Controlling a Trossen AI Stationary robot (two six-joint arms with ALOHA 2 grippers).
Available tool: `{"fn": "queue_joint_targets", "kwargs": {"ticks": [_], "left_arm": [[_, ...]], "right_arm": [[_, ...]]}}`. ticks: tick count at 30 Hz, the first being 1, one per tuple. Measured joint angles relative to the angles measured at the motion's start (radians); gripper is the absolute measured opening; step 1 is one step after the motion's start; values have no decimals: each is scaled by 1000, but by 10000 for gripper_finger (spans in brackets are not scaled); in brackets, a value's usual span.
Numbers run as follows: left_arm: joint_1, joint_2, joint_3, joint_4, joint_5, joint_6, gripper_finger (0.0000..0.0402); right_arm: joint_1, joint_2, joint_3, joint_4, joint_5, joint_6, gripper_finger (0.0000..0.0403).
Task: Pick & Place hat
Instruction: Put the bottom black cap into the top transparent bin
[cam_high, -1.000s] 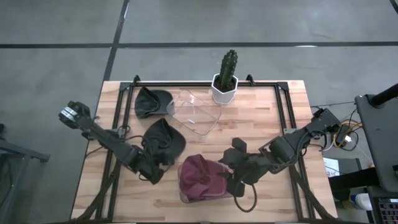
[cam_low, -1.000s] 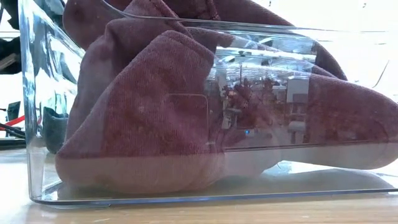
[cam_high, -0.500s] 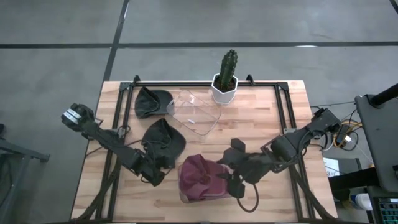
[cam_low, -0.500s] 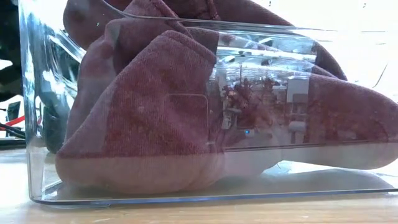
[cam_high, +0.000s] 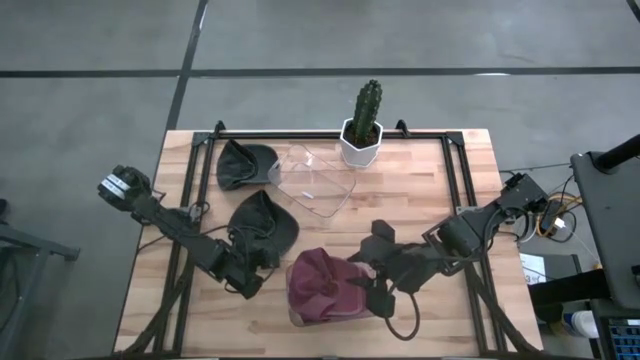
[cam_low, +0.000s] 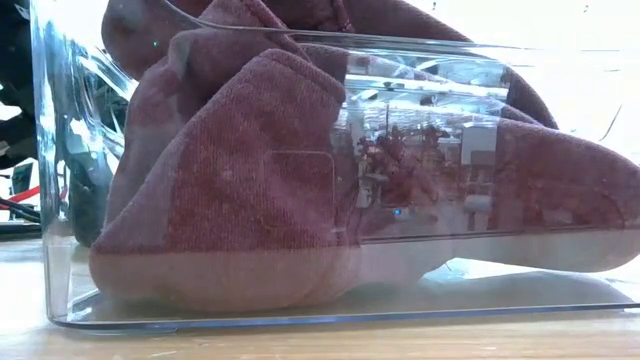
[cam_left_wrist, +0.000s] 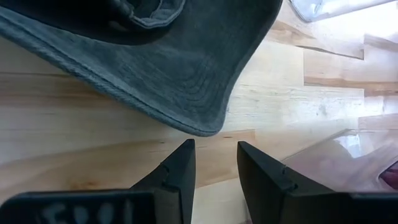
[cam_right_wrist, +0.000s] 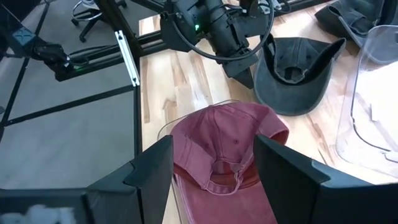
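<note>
A maroon hat (cam_high: 320, 285) (cam_right_wrist: 221, 146) lies crumpled in a clear bin (cam_low: 450, 80) at the table's near edge, resting on the bin's floor (cam_low: 230, 180). My right gripper (cam_high: 365, 280) (cam_right_wrist: 214, 165) is part open just to the right of it, its fingers apart from the hat. A dark hat (cam_high: 262, 225) (cam_left_wrist: 155, 56) lies upside down on the wood left of centre. My left gripper (cam_high: 255, 268) (cam_left_wrist: 214, 162) is open, just short of this hat's brim tip (cam_left_wrist: 208, 127) and not touching it.
A second dark hat (cam_high: 243, 163) lies near the far left corner. An empty clear container (cam_high: 315, 182) sits beside it, and a potted cactus (cam_high: 363, 125) stands at the far edge. A black frame (cam_high: 455, 170) borders the tabletop. Bare wood shows on the right half.
My left arm has shifted slightly beside the dark hat; in the low view its dark shape behind the bin's left wall has grown. Both hats and the bin lie where they were.
</note>
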Motion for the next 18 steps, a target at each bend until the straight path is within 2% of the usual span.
{"fn": "queue_joint_targets", "kwargs": {"ticks": [9, 18], "left_arm": [[29, 0, -27, 11, -2, -15, 110], [73, 0, -104, 221, 11, -33, 110]], "right_arm": [[-13, 0, 0, -1, 4, 0, 215], [-19, 0, 0, 0, 4, 0, 215]]}}
